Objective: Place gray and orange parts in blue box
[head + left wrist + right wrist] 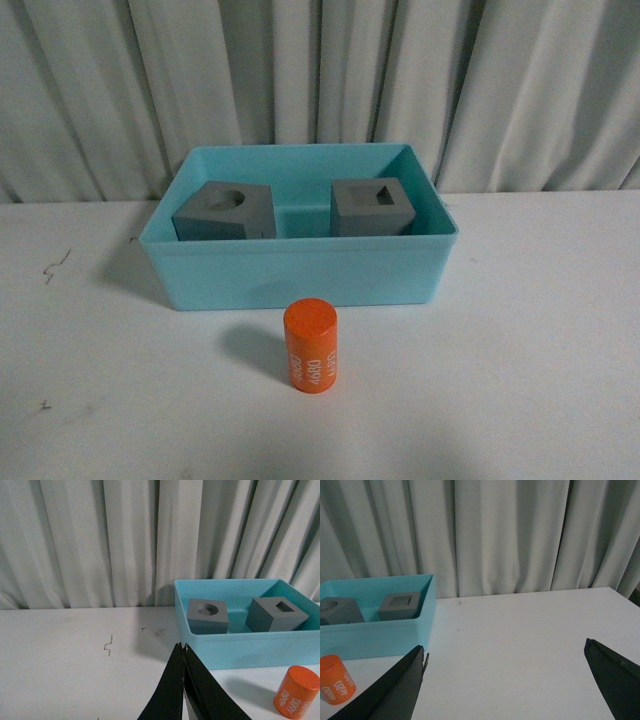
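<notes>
The turquoise blue box [300, 275] stands at the table's middle back. Inside it sit two gray cubes: one with a round recess [226, 212] at the left, one with a square recess [372, 207] at the right. The orange cylinder [311, 346] with white lettering stands upright on the table just in front of the box. My left gripper [182, 647] is shut and empty, held left of the box [250, 647] and the cylinder [296, 692]. My right gripper [505, 650] is wide open and empty, to the right of the box [375, 637] and the cylinder [336, 680]. Neither arm shows in the front view.
A pleated pale curtain [320, 80] hangs close behind the table. The white tabletop [540, 350] stretches to both sides of the box, with small dark marks [55, 265] at the left.
</notes>
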Available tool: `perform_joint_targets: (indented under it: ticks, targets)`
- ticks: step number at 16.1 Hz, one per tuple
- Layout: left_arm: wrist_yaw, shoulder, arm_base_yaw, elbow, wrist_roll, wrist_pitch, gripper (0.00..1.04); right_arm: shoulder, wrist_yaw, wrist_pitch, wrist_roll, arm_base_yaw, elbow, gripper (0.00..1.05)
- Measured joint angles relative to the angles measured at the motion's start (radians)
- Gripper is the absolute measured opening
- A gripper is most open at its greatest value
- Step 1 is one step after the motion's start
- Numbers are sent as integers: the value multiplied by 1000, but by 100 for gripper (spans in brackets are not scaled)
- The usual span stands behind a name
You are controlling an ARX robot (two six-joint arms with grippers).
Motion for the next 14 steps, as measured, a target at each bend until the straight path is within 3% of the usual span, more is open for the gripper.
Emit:
perform_joint_targets:
  ticks: [12,14]
  targets:
    - [0,-216,0,0,0,-228,2,0,0,0,0,0,0,98]
    - [0,-370,0,0,0,-383,2,0,0,0,0,0,0,98]
